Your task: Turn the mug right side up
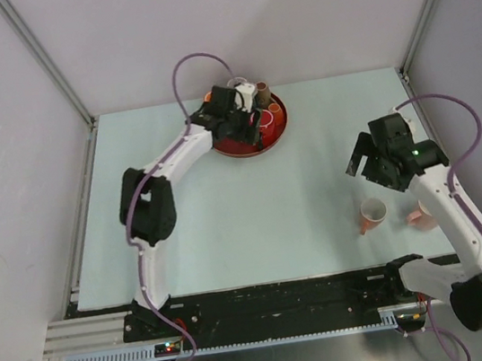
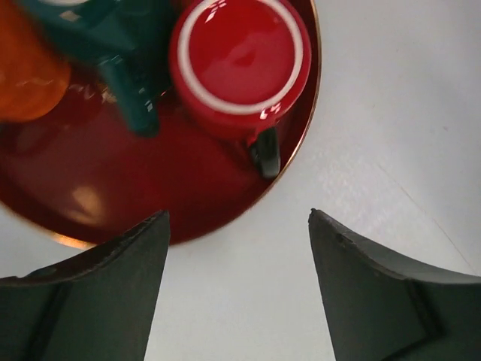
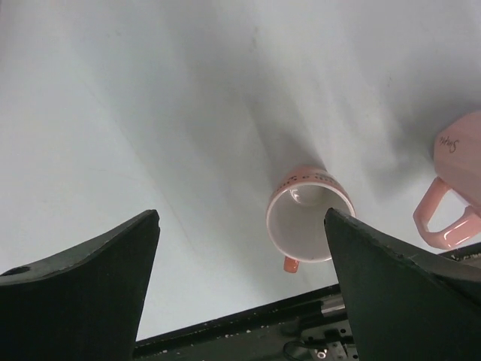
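Note:
A pink mug [image 1: 372,213] [image 3: 310,223] stands on the table with its white inside facing up. My right gripper [image 1: 362,162] [image 3: 242,214] hangs above and behind it, open, with nothing between its fingers. On the red tray [image 1: 237,152] [image 2: 150,180] at the back, a red mug [image 2: 240,56] sits upside down, its ringed base showing. My left gripper [image 1: 249,127] [image 2: 238,218] hovers over the tray's near edge, open and empty, just short of the red mug.
A second pink mug [image 1: 420,215] [image 3: 460,162] sits right of the first, partly hidden by my right arm. The tray also holds a teal mug [image 2: 113,45], an orange cup [image 2: 26,75] and other cups. The black base rail [image 3: 248,331] runs along the table's near edge.

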Robot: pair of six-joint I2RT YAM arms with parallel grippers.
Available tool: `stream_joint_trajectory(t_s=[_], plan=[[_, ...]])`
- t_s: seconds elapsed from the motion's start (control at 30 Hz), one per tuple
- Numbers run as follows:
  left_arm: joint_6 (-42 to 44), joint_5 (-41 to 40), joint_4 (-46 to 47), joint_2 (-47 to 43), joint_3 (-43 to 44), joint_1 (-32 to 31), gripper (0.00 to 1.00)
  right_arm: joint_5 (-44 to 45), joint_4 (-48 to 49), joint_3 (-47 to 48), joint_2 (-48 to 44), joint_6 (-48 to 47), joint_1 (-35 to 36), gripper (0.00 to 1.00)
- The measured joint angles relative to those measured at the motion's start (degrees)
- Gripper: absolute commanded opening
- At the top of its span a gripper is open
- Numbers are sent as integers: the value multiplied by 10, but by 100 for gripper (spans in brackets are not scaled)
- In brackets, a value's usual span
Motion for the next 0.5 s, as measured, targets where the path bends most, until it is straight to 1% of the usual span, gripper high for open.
stream_joint_trajectory(t_s=[0.07, 0.17, 0.37, 0.4, 0.5], plan=[[1, -6, 4, 43, 32, -13, 71, 0, 0, 11, -25, -7, 0, 96], [5, -31, 5, 105, 81, -35, 70, 0, -2, 14, -48, -14, 0, 96], [-4, -107, -9, 179, 164, -59, 63, -2, -10, 14, -55, -19, 0, 95], [-7, -114, -14, 187, 177, -59, 61, -2, -10, 14, -57, -19, 0, 95], [-16, -126, -28, 202, 207, -57, 51, -2, -11, 14, -69, -19, 0, 95]])
